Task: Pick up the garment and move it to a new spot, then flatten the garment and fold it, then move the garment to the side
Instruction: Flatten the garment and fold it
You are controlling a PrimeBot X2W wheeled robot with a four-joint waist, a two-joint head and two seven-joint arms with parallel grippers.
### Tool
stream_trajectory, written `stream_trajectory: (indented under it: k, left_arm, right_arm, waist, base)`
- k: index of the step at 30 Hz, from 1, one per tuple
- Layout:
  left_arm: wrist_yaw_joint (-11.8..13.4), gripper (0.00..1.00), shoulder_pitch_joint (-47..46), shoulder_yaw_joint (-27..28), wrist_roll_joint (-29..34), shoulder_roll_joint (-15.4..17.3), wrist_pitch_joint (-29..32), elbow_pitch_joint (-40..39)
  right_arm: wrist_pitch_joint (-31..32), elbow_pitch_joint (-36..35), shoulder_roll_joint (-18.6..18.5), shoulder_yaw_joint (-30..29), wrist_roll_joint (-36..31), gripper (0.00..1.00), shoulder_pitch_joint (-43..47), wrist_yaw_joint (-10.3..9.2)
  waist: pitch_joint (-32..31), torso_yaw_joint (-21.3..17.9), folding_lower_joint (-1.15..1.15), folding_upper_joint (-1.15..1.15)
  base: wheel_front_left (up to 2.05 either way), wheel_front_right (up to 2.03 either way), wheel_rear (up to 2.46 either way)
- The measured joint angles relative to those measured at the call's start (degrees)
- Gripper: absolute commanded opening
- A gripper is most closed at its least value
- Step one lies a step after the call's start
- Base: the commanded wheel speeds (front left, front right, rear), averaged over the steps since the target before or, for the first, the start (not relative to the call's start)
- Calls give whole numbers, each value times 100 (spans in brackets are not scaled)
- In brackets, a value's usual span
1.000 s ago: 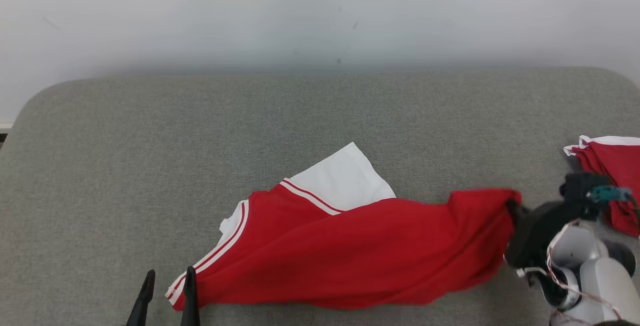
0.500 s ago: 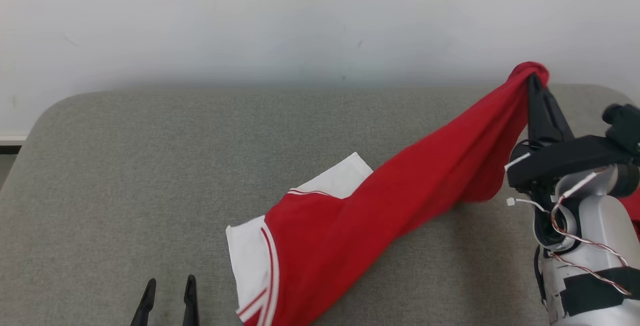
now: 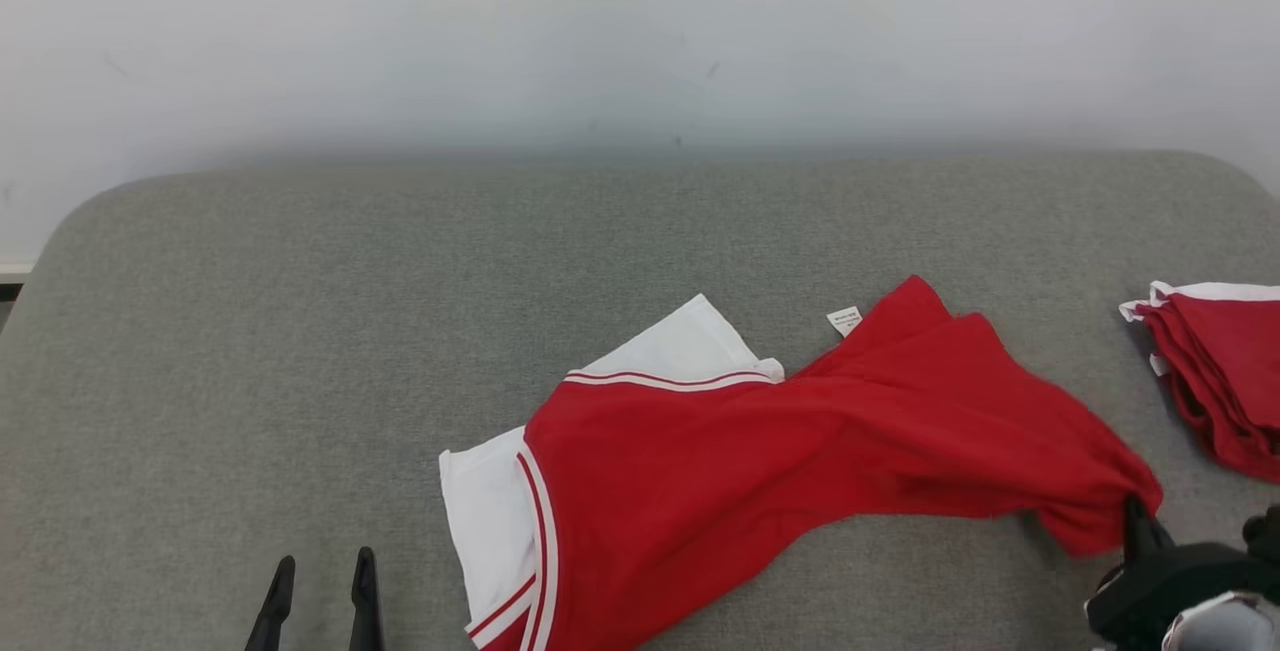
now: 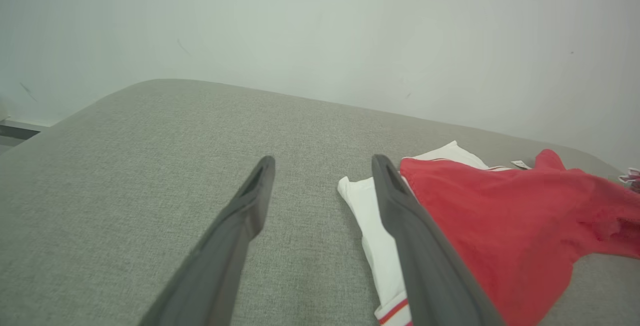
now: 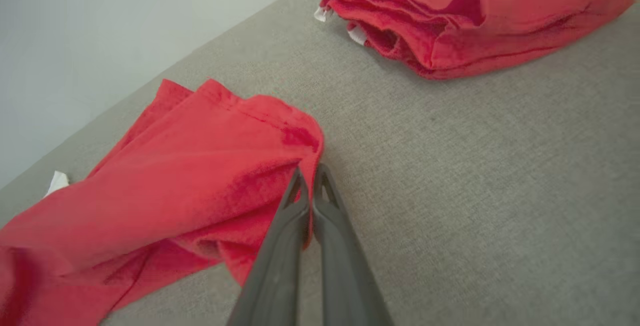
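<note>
Red-and-white garment (image 3: pixel 760 461) lies rumpled on the grey cushion (image 3: pixel 300 331); the right gripper (image 5: pixel 311 175) pinches its near right corner.

Right jaws are pressed together on a fold of red cloth at that corner, fingers low over the cushion. The left gripper (image 4: pixel 322 166) has its jaws spread wide and holds nothing; it sits just beside the garment's white sleeve edge, apart from it. The garment runs from cushion centre toward the right, white parts at its left and far side. A small white label (image 3: pixel 845 320) lies at its far edge, print too small to read. A folded red pile (image 5: pixel 475 20) lies further right, apart from the garment and cut off by the head view's right edge. The garment's near edge runs off the bottom of the head view. The right gripper's body is cut off at the lower right corner. The fold hides how much cloth is between the fingers.
</note>
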Motion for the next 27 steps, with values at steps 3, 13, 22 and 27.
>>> stream_trajectory:
  k: [3, 13, 22, 27]
  left_arm:
    - [0, 100, -9, 8, 38, 0, 0, -1]
    - [-1, 100, -59, -42, 38, -1, 0, 8]
    - [-1, 100, -46, -30, 33, -1, 0, 29]
    - [0, 100, 15, -25, -15, -1, 0, 37]
  right_arm:
    - [109, 236, 1, 30, 91, 0, 151, 0]
    - [-77, 716, 15, 48, -387, 100, 335, 0]
    - [-790, -55, 10, 188, -803, 100, 483, 0]
    - [-1347, -820, 12, 765, -801, 100, 701, 0]
  waist:
    - [11, -79, 0, 0]
    - [7, -250, 0, 0]
    - [-87, -220, 0, 0]
    - [-156, -232, 0, 0]
  base:
    - [0, 0, 0]
    - [0, 0, 0]
    - [0, 0, 0]
    - [0, 0, 0]
